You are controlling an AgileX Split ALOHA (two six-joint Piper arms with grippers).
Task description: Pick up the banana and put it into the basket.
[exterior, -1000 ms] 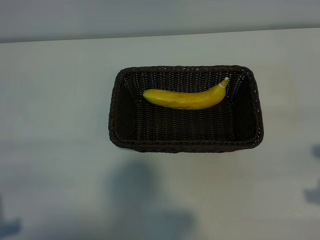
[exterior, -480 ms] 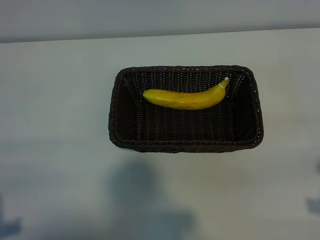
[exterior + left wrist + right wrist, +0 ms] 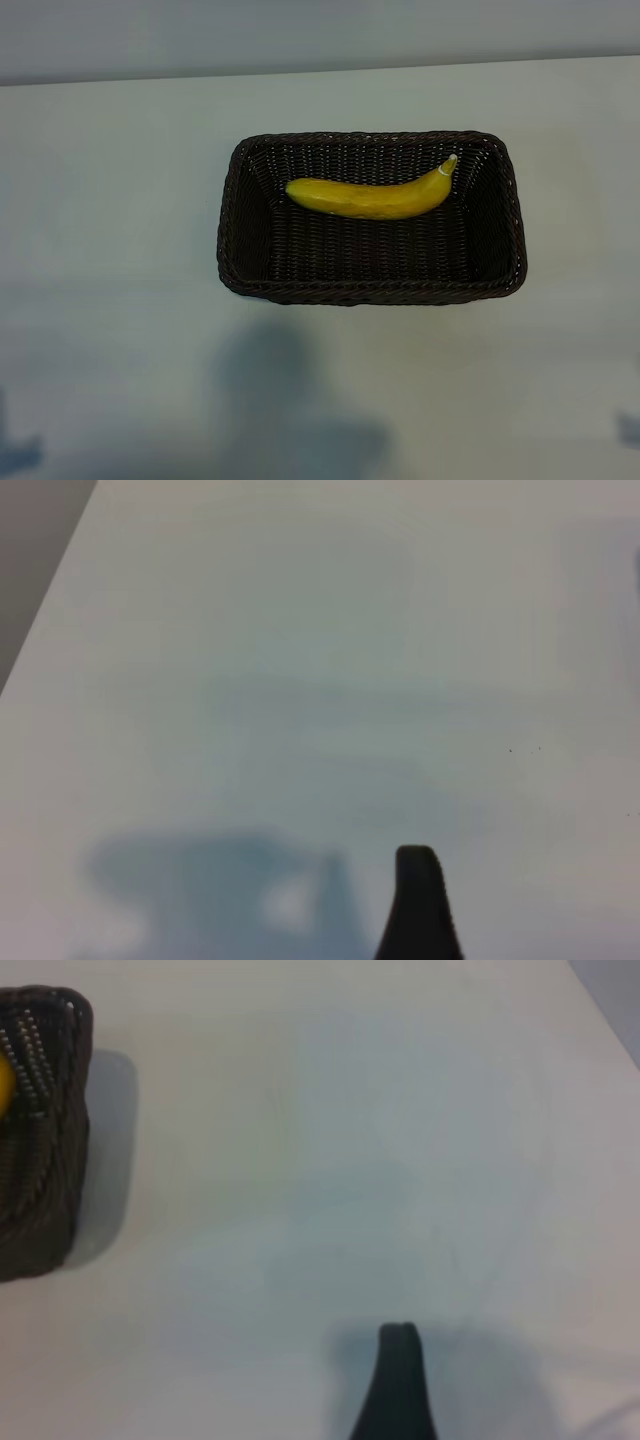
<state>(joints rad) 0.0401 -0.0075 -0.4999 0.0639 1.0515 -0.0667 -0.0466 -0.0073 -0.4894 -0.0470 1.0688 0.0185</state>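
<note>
We see a pale, matte table (image 3: 120, 200) that fills nearly the whole exterior view. Its far edge runs almost level across the top of that view, and beyond it we see a plain grey wall (image 3: 320, 35). On the near part of the table we note a soft, dark shadow (image 3: 290, 410) with blurred edges. In the left wrist view we find the same bare surface, one edge of it cutting obliquely against a darker grey floor (image 3: 30, 550).
</note>
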